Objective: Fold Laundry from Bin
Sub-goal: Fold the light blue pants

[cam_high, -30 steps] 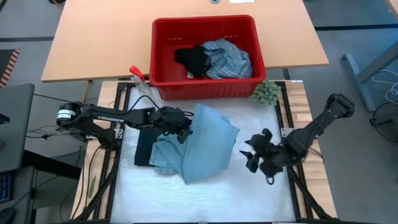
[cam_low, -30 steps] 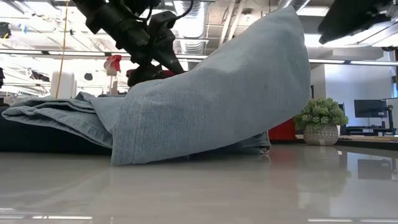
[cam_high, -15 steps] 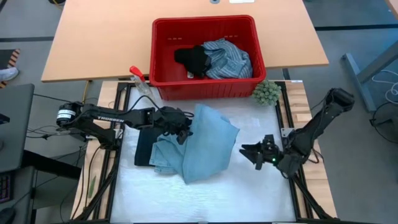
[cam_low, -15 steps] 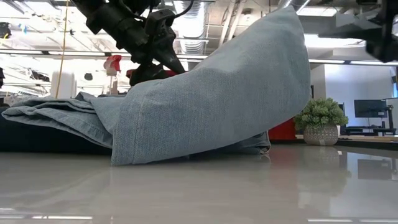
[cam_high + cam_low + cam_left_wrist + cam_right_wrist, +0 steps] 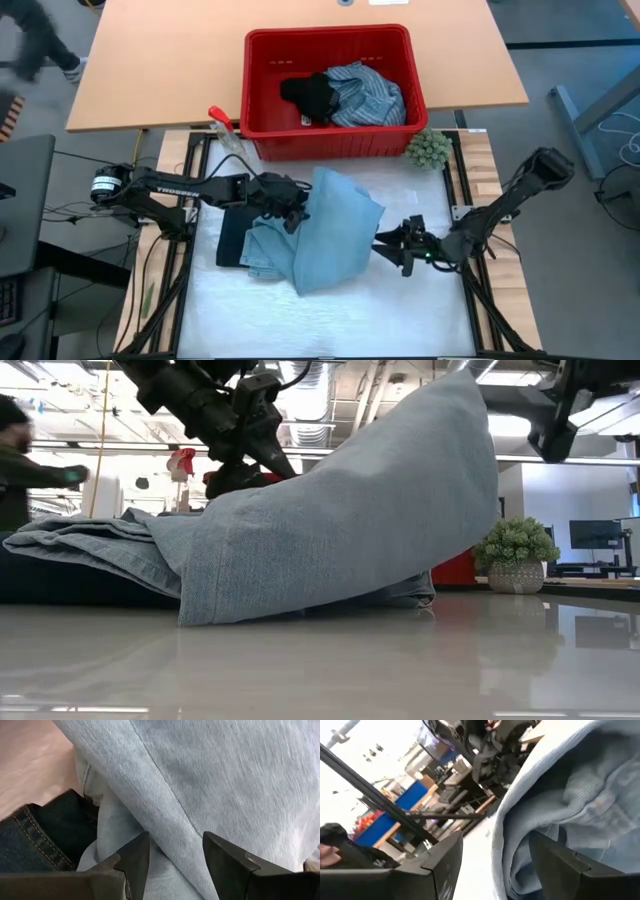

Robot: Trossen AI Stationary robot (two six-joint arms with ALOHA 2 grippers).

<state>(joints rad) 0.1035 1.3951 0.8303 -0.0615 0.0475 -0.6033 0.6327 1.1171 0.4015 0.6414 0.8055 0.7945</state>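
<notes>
Left gripper (image 5: 292, 203) clamped on light blue jeans (image 5: 325, 235), bunched mid-table. Right gripper (image 5: 385, 246) open, empty, just right of the jeans' edge.

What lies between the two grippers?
In the high view, only the light blue jeans lie between the left gripper and the right gripper.

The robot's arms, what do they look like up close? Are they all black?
Mostly, yes. Both arms are dark, jointed tubes. The left arm has white letters printed along it and a round silver-and-black part near its base. The left gripper and the right gripper each end in two flat, dark, wedge-shaped fingers. Thin black cables run by the arms' bases.
</notes>
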